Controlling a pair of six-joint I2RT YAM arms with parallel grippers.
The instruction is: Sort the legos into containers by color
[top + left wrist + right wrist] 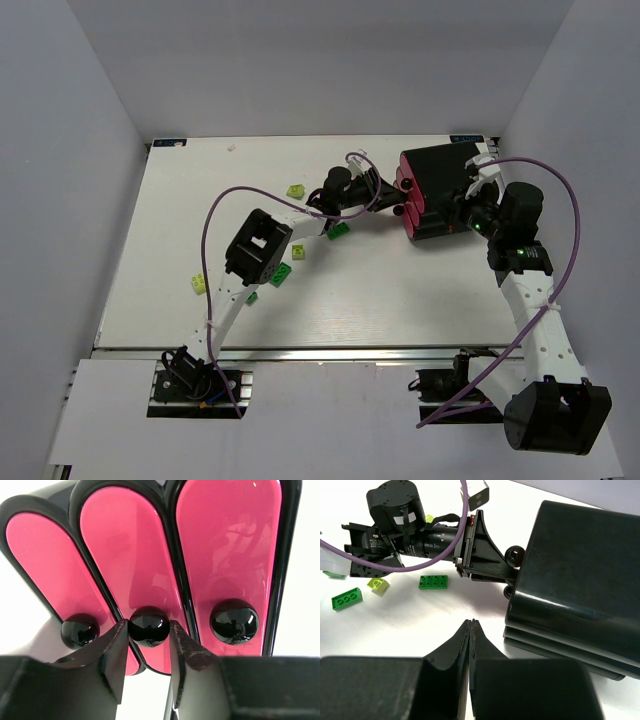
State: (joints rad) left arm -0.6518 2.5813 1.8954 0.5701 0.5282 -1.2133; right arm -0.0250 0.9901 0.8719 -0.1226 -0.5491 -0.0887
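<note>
The containers (436, 188) are a stack of black drawers with magenta fronts (132, 550) and round dark knobs, at the back right of the table. My left gripper (388, 191) reaches their front, and its fingers (116, 645) press both sides of the middle knob (149, 626), shut on it. My right gripper (471, 622) is shut and empty, high over the table beside the stack's black side (575, 580). Loose legos lie left of the stack: a dark green brick (339, 230), lime ones (295, 190) (298, 252) and another green one (280, 275).
More small bricks, lime (199, 284) and green (251, 297), lie near the left arm's elbow. The left arm's purple cable (215, 215) loops over the table's middle. Grey walls close in the table's left, back and right sides.
</note>
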